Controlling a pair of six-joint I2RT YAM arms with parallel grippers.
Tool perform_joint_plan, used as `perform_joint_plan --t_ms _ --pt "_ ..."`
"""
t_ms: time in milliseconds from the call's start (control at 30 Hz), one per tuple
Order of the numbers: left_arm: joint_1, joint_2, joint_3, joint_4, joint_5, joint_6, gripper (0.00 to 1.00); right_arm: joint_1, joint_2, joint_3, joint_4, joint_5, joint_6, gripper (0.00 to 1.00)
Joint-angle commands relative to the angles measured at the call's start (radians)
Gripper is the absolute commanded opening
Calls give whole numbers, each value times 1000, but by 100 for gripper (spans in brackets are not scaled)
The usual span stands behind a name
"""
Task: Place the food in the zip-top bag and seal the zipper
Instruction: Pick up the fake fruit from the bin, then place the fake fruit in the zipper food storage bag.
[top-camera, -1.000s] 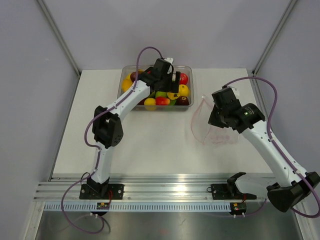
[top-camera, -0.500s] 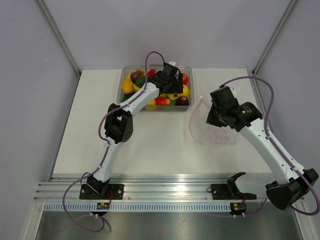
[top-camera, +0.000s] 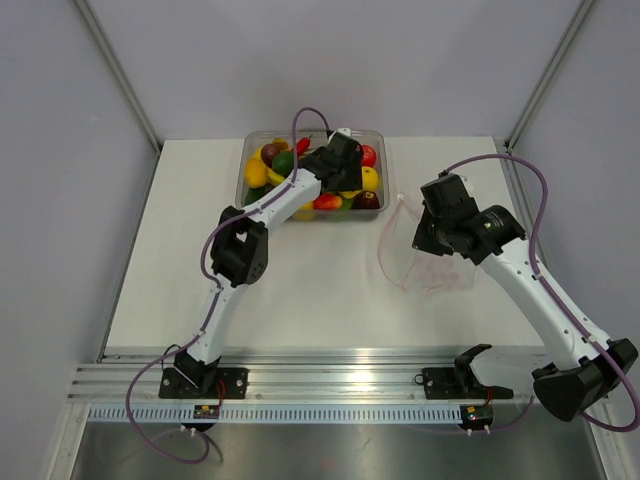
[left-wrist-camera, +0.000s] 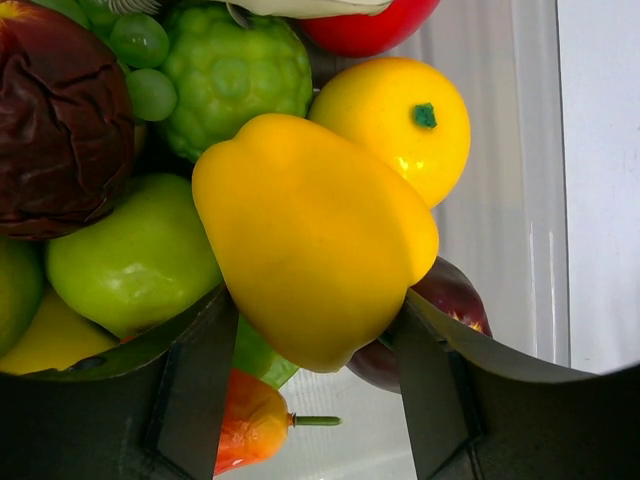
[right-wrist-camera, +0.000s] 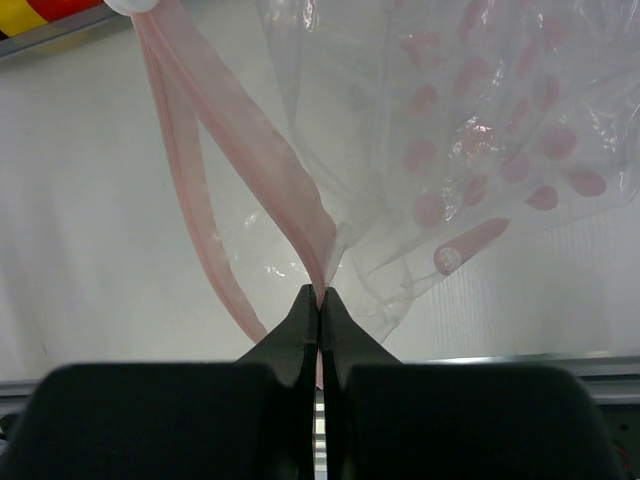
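Over a second the left arm has folded its elbow inward and slid its wrist to the right across the tub, while the right arm has barely budged. Now look at the yellow pepper (left-wrist-camera: 315, 235): it sits on top of the food pile, with a green apple (left-wrist-camera: 130, 265) to one side and a yellow lemon (left-wrist-camera: 400, 125) just behind it. The left pincer (left-wrist-camera: 315, 345) is spread wide, a finger pressed to each flank of the pepper, so that's a grip. Whether it has lifted clear of the pile, I cannot tell.

Next, the target! The zip-top bag (top-camera: 410, 250) hangs to the right of the clear tub (top-camera: 375, 136) and nearer the arm bases. It is held above the counter (top-camera: 300, 300) by the right pincer (right-wrist-camera: 319, 300), which is closed tight on one lip of the zipper (right-wrist-camera: 240, 170). That pink strip parts into two lips, so the mouth gapes, and from above it seems to face left, towards the tub. So the pepper's path looks to run rightward and a little back towards the bases, and the left arm carries it.
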Motion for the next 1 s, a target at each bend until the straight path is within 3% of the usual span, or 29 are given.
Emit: perform_joint_plan --t_ms 0,500,700,967 --pt "-6 -123 -60 78 -25 18 57 6 -23 -8 37 -15 1 0" --pt "-12 -468 -343 111 1 125 42 6 23 -8 109 -48 2 0" --pt "-12 -617 -462 108 102 184 39 6 140 58 180 -100 -16 0" --pt "-12 -804 -603 98 390 162 39 6 301 180 230 -160 -32 0"
